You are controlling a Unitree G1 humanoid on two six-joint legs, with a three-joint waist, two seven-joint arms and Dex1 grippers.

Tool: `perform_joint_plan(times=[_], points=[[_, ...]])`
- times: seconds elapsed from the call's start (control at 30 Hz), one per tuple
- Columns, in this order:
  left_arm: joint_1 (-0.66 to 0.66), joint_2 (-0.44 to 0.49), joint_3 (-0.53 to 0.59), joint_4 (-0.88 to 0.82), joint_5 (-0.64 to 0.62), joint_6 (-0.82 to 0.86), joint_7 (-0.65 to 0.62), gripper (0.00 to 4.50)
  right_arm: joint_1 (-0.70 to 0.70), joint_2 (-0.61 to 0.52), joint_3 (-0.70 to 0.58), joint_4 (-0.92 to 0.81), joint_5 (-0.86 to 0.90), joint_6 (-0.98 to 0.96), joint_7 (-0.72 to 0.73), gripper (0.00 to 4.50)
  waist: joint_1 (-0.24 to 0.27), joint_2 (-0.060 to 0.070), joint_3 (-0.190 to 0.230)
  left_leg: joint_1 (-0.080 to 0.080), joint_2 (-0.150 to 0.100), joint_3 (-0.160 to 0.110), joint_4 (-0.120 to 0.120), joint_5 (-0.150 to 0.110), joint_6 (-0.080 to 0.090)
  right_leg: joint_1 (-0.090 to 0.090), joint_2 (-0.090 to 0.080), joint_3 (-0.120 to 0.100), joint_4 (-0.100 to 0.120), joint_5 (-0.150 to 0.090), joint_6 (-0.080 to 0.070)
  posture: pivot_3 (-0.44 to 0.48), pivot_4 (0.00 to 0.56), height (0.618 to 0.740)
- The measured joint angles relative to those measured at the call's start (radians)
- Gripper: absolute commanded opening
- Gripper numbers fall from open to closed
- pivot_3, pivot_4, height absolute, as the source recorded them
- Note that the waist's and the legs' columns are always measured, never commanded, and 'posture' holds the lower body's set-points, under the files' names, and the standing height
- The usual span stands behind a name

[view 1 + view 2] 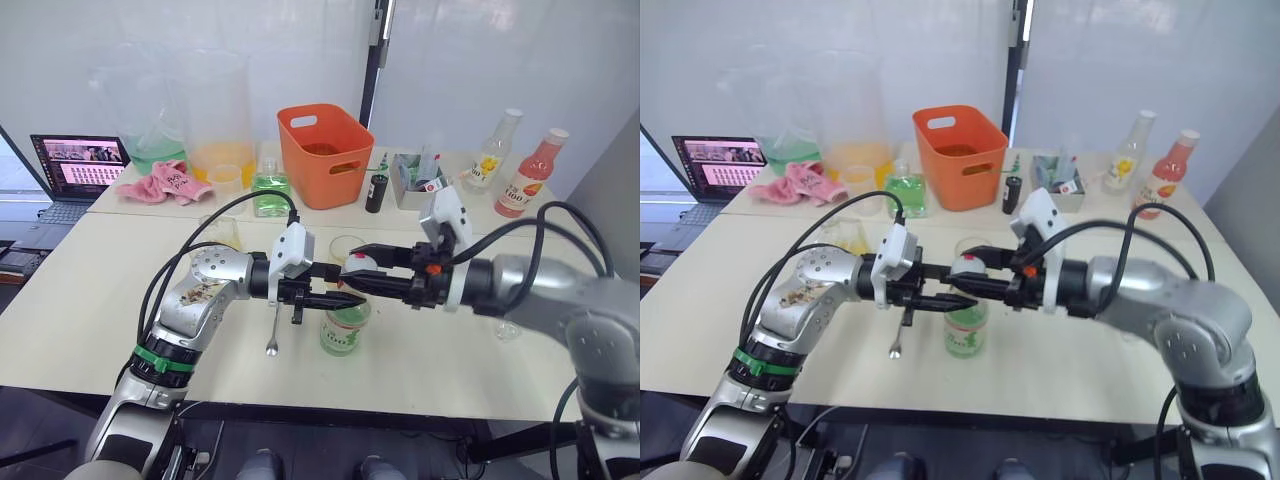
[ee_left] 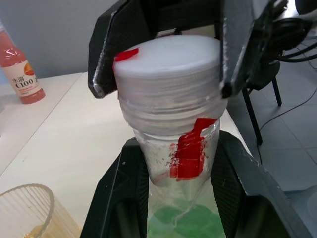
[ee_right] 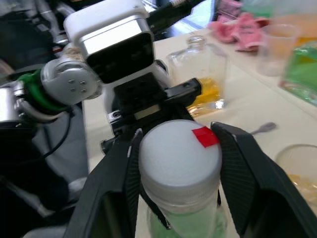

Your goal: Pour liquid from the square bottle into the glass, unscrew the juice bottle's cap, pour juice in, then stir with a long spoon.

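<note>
You are at the unscrewing step: at frame center the left end effector (image 1: 335, 297) pinches the juice bottle (image 1: 345, 325) by its neck, and the right end effector (image 3: 176, 148) pinches the cap (image 3: 179, 156). Next, twist the cap while the bottle is held steady, then lift it clear.

Quick count: three C100 bottles, the green-label juice bottle (image 1: 345, 330) plus a yellow one (image 1: 493, 152) and a pink one (image 1: 530, 174) at 2 o'clock; one orange basket (image 1: 325, 155); one laptop (image 1: 72, 172); two grippers.
</note>
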Motion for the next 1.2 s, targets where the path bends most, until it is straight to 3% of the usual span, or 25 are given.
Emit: perform_joint_plan(times=[0.17,0.27,0.33,0.47,0.53,0.7,0.93,1.03,1.2], points=[[0.013,0.012,0.004,-0.014,-0.015,-0.016,-0.039,1.31,-0.212,0.021,0.201,0.299,-0.226,-0.181,0.515,1.70,0.000,0.000,0.000,0.000,0.001,0.000,-0.001,-0.001,0.002,-0.001,0.001,0.000,0.001,-0.001,-0.001,0.000,0.150,0.739],[0.019,0.021,0.005,-0.022,-0.019,-0.025,-0.052,1.31,-0.307,0.068,0.272,0.429,-0.301,-0.256,0.682,1.70,0.003,0.000,0.000,0.000,0.001,0.000,-0.001,-0.002,0.002,-0.001,0.001,0.000,0.001,0.000,-0.001,0.000,0.150,0.739],[0.019,0.026,0.009,-0.021,-0.018,-0.024,-0.051,1.31,-0.334,0.086,0.295,0.483,-0.322,-0.295,0.721,1.70,0.007,0.000,0.000,0.000,0.000,0.000,-0.001,-0.002,0.002,-0.001,0.001,0.000,0.002,0.000,-0.001,0.000,0.150,0.739],[0.019,0.027,0.013,-0.017,-0.018,-0.024,-0.050,1.31,-0.347,0.085,0.307,0.507,-0.325,-0.318,0.729,1.70,0.010,0.000,0.000,0.000,0.000,0.000,-0.001,-0.002,0.002,0.000,0.001,0.000,0.002,-0.001,-0.001,0.000,0.150,0.739],[0.019,0.027,0.013,-0.017,-0.016,-0.024,-0.049,1.31,-0.346,0.085,0.304,0.507,-0.325,-0.318,0.729,2.73,0.009,0.000,0.000,0.000,0.000,0.000,-0.001,-0.002,0.002,-0.001,0.001,0.000,0.002,-0.001,-0.001,0.000,0.150,0.739],[0.016,0.020,0.009,-0.015,-0.008,-0.024,-0.028,1.31,-0.313,0.098,0.301,0.488,-0.320,-0.273,0.740,4.40,0.010,0.000,0.000,0.000,0.000,0.000,-0.001,-0.002,0.002,-0.001,0.001,0.000,0.004,0.000,-0.001,0.000,0.150,0.739],[0.016,0.019,0.008,-0.014,-0.009,-0.025,-0.025,1.31,-0.305,0.071,0.180,0.392,-0.290,-0.175,0.702,4.47,0.010,0.000,0.000,0.000,0.000,0.000,0.000,-0.002,0.002,-0.001,0.001,0.000,0.005,0.000,-0.001,0.000,0.150,0.739],[0.015,0.018,0.007,-0.013,-0.009,-0.025,-0.024,1.31,-0.262,0.059,0.091,0.313,-0.273,-0.145,0.605,4.47,0.011,0.000,0.000,0.000,0.000,0.000,0.000,-0.002,0.002,-0.001,0.000,0.000,0.005,0.000,-0.001,0.000,0.150,0.739],[0.018,0.016,0.008,-0.013,-0.009,-0.025,-0.017,1.31,-0.088,0.038,-0.101,0.024,-0.233,0.010,0.258,4.47,0.013,0.000,0.000,0.000,0.000,0.000,0.000,-0.002,0.002,-0.002,0.000,0.001,0.006,0.000,-0.001,0.000,0.150,0.739]])
